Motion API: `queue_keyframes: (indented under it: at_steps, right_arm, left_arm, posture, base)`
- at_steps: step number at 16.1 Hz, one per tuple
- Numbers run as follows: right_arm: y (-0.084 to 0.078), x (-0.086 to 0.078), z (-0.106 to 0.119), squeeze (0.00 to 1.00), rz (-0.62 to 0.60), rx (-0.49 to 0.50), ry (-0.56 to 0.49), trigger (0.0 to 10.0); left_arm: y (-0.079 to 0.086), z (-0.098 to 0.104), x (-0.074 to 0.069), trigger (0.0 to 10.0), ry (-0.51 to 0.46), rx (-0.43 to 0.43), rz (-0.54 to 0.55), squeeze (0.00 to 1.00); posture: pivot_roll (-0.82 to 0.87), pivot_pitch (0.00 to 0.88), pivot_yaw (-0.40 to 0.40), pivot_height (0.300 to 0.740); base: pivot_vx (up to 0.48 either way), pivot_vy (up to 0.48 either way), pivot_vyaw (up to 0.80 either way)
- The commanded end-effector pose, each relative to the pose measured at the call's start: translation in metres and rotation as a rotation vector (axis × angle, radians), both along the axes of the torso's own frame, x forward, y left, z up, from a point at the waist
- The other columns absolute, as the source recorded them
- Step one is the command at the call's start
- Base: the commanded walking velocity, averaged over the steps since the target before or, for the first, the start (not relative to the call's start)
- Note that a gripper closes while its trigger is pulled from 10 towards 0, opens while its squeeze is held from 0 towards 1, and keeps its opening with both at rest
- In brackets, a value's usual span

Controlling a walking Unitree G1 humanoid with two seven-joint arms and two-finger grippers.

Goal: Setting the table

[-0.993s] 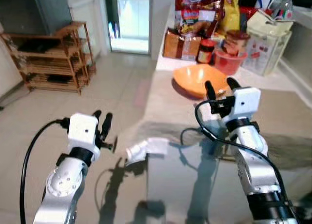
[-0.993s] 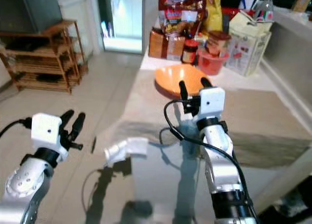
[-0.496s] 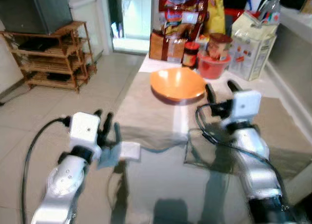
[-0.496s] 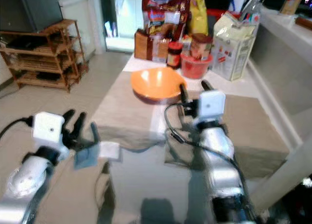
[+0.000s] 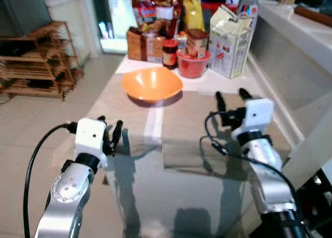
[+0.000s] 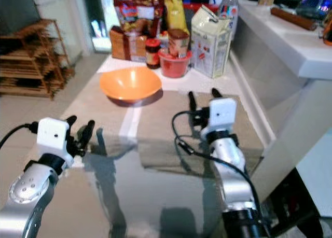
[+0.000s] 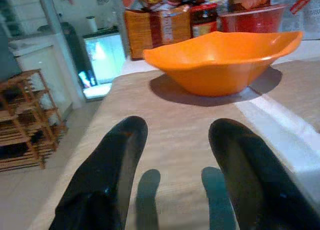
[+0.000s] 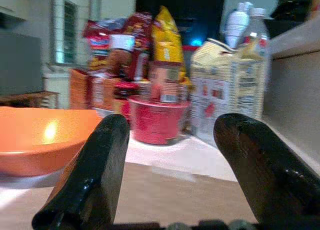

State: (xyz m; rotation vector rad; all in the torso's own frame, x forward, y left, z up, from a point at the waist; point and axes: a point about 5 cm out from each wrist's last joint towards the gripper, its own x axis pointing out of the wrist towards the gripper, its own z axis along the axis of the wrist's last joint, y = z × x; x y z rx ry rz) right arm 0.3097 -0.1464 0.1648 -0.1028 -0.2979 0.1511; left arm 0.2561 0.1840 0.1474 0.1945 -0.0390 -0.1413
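Bowl (image 5: 152, 84), orange, is sitting on the table (image 5: 181, 160) in front of a red tub (image 5: 193, 63), jars, a carton (image 5: 230, 42) and snack bags. Left gripper (image 5: 110, 134) is hovering over the table's near left edge, fingers (image 7: 105, 180) spread apart, holding nothing. Right gripper (image 5: 231, 101) is hovering right of the bowl, fingers (image 8: 90, 175) splayed wide, grasping nothing.

bowl (image 5: 152, 84): I see plain bright orange
tub (image 5: 192, 63): red, beside my bowl
jar (image 5: 169, 52): dark, red lid
carton (image 5: 229, 38): cream, small print
table (image 5: 181, 160): white, tan mats on top, pale stripe
rack (image 5: 36, 59): brown wood
my fingers (image 7: 105, 182): glossy black
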Motion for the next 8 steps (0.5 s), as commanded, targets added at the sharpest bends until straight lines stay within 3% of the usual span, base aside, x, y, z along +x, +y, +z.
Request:
queue_keyframes:
  at_steps: [1, 8]
  right_arm:
    - [0.0002, 0.0002, -0.0005, 0.00, -0.004, -0.013, 0.009, 10.0]
    - [0.0035, -0.0006, -0.0034, 0.00, 0.002, -0.017, 0.016, 10.0]
  left_arm:
    - [0.0037, 0.0010, 0.0025, 10.0, 0.007, 0.005, 0.011, 1.00]
    - [0.0099, 0.0027, 0.0077, 10.0, 0.020, 0.039, -0.002, 1.00]
  posture:
    - [0.04, 0.000, -0.005, 0.740]
    - [0.04, 0.000, -0.002, 0.740]
  base:
    - [0.000, 0.000, 0.00]
    - [0.000, 0.000, 0.00]
